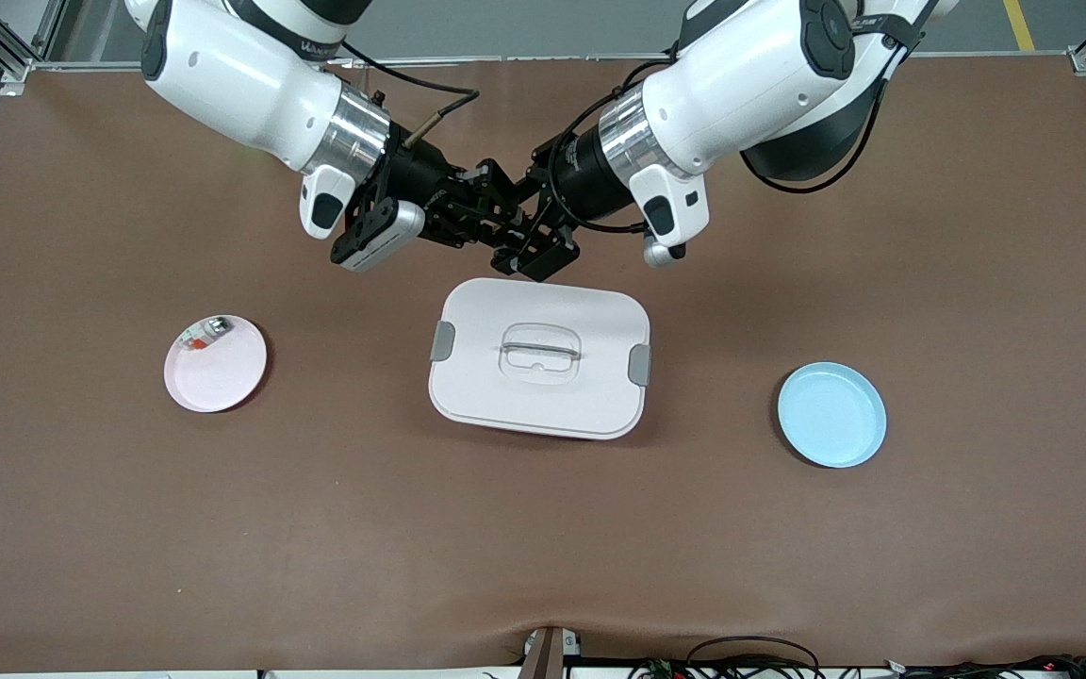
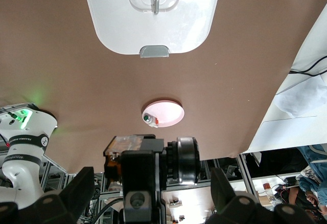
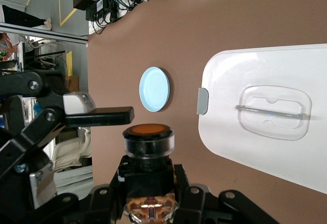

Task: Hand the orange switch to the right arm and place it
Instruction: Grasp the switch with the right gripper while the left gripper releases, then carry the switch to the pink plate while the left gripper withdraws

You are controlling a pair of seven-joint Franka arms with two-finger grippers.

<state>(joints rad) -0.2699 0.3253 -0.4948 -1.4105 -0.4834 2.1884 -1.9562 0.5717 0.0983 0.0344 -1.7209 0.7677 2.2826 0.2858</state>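
Both arms slant down from their bases toward the middle of the table, and their grippers meet nose to nose in the air just above the base-side edge of the white lidded container [image 1: 539, 358].

The right gripper [image 1: 482, 203] is clamped on the orange switch [image 3: 148, 141]. In the right wrist view the part stands up between the black fingers, its orange disc ringed by a black collar. In the left wrist view the same part [image 2: 125, 150] shows as a brownish block held in the right gripper's jaws.

The left gripper [image 1: 532, 247] stands spread wide around the switch. One of its fingers [image 3: 99, 116] lies just beside the orange top, not pressing on it, and both of its fingertips [image 2: 76, 185] sit well out to either side.

On the brown table mat [image 1: 543, 528], the pink plate [image 1: 216, 363] lies toward the right arm's end, with a small silvery-clear piece [image 1: 208, 332] that has a red bit resting near its rim. The light blue plate [image 1: 831, 414] lies toward the left arm's end. The container sits between the two plates.
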